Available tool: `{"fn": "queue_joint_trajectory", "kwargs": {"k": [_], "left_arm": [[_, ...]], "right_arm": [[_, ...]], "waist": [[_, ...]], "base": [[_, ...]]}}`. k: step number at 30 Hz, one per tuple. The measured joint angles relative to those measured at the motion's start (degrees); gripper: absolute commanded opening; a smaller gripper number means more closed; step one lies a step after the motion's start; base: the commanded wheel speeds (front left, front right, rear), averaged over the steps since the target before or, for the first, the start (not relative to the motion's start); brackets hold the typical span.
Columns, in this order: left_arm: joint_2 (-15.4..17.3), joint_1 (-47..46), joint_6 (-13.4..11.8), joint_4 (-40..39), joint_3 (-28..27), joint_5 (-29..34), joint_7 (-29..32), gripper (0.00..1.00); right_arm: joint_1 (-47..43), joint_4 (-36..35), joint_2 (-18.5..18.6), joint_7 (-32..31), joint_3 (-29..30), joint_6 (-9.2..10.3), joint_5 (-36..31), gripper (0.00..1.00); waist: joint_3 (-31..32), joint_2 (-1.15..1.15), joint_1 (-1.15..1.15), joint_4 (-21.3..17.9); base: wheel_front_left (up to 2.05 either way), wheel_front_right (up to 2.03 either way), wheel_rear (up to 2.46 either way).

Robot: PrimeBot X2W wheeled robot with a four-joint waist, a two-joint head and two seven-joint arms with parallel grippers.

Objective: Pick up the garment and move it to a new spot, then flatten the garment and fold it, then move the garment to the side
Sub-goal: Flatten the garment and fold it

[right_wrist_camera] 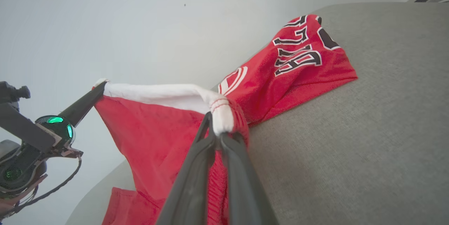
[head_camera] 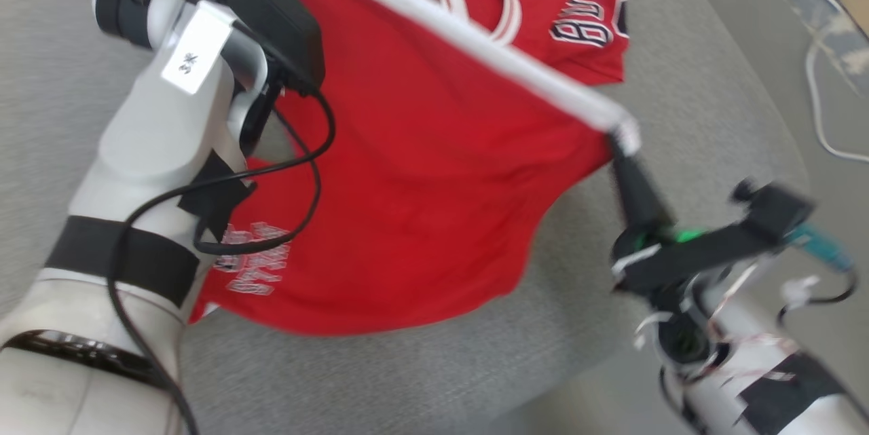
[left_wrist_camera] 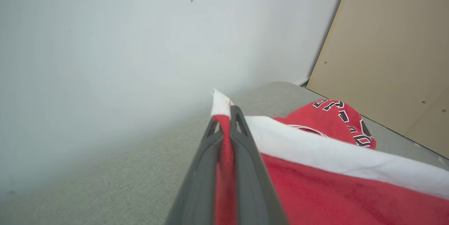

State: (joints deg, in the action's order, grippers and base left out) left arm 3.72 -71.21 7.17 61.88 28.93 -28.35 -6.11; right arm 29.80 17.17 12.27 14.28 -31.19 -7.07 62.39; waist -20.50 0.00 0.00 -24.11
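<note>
Left wrist view: the left pincer (left_wrist_camera: 226, 112) is clenched on one end of the white waistband (head_camera: 475, 48) of the red shorts (head_camera: 421, 170). The band runs taut across to the right pincer (head_camera: 621, 143), which is clamped on its other end. The shorts hang down over the grey fabric counter (head_camera: 407, 381). Beyond them, at the right, a red jersey (head_camera: 584, 14) lies folded on the counter.
</note>
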Motion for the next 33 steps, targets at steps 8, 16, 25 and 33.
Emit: {"fn": "queue_joint_trajectory", "kwargs": {"k": [8, 16, 25, 33], "left_arm": [[6.9, 5.4, 0.4, -12.5, 4.7, -8.5, -4.5, 0.0], [12.4, 14.0, 0.5, -26.8, 4.6, -18.6, -6.6, 0.0], [19.4, 39.9, 0.5, -46.0, 6.9, -28.9, -5.2, 0.0], [27.2, 60.8, 0.5, -59.2, 7.0, -35.7, -4.9, 0.0]], "right_arm": [[4.7, -5.8, 2.6, 0.0, 9.5, -0.01, 0.2, 0.0], [3.2, -11.9, 7.1, 0.0, 11.3, -0.16, 2.7, 0.0], [-16.7, -19.6, 15.7, -1.2, 7.9, -0.26, 7.0, 0.0], [-26.6, -27.3, 19.6, -2.1, 5.8, -0.34, 9.9, 0.0]], "waist": [[4.2, -0.01, 0.0, 5.6], [9.0, -0.01, -0.01, 11.7], [14.0, -0.01, -0.01, 18.7], [16.2, -0.02, -0.02, 22.3]], "base": [[0.0, 0.0, 0.0], [0.0, 0.0, 0.0], [0.0, 0.0, 0.0], [0.0, 0.0, 0.0]]}}
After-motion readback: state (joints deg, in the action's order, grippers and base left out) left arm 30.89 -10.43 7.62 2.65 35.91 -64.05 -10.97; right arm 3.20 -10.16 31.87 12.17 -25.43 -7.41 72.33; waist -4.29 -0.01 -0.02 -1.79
